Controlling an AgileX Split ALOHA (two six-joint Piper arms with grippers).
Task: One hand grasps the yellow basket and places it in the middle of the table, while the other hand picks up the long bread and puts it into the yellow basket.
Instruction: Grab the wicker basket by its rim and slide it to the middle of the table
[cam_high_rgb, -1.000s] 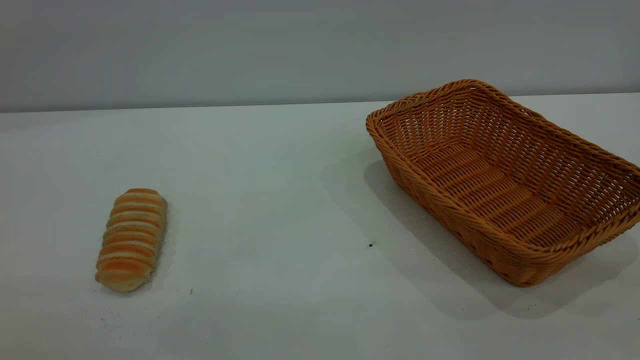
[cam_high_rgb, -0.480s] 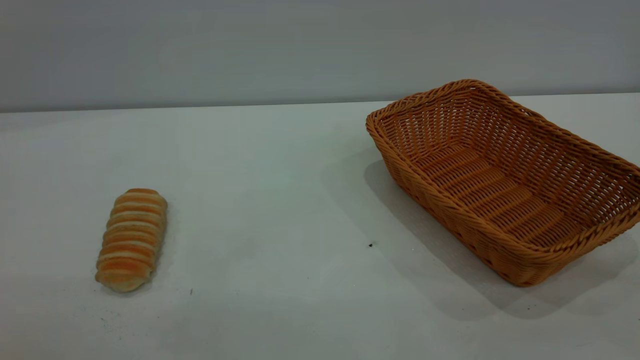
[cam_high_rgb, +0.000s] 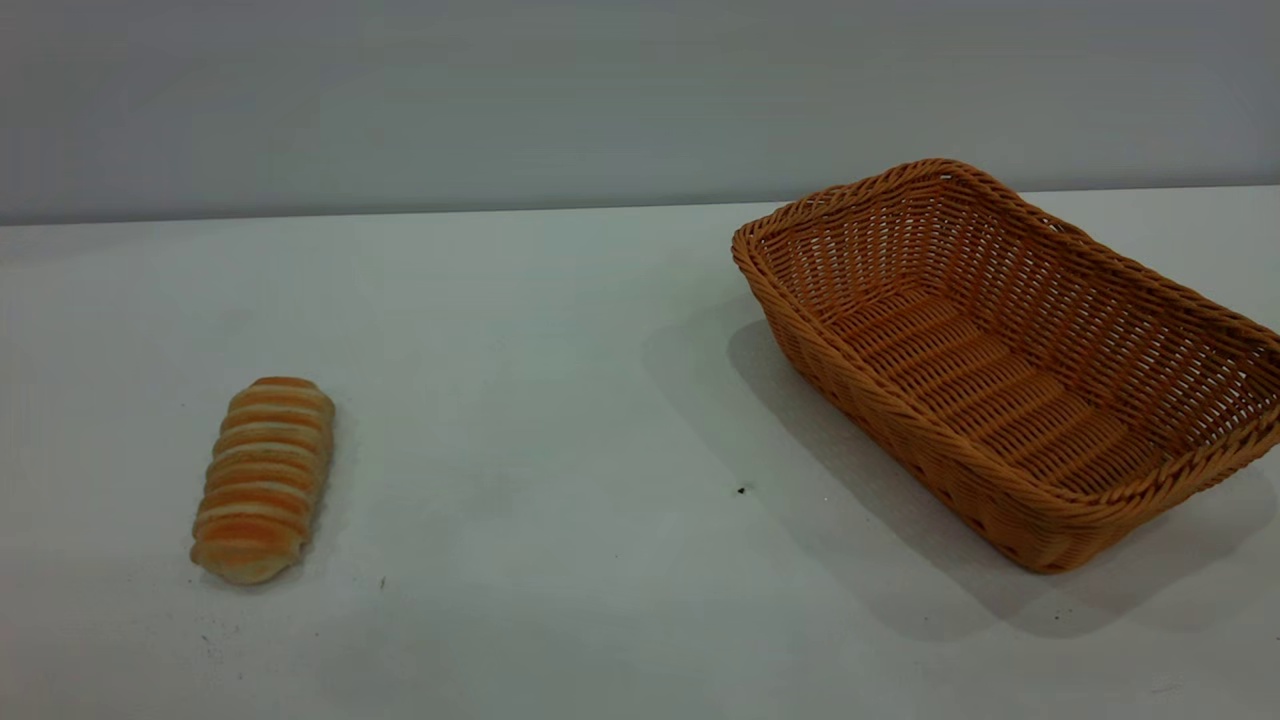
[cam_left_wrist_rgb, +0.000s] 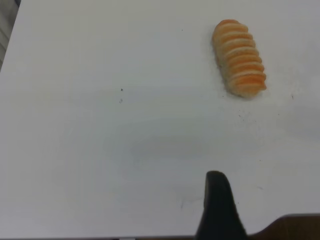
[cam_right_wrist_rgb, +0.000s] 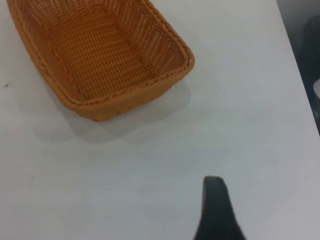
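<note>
One dark fingertip was all each wrist view gave, so I could not tell whether the left gripper (cam_left_wrist_rgb: 218, 210) or the right gripper (cam_right_wrist_rgb: 216, 210) had its jaws apart or together. Well ahead of the left one lay the long bread (cam_left_wrist_rgb: 239, 58), long axis running roughly away from it. The yellow basket (cam_right_wrist_rgb: 165, 77) sat well ahead of the right one. Only the exterior view showed both, well apart on the table (cam_high_rgb: 560, 380), neither arm visible.
</note>
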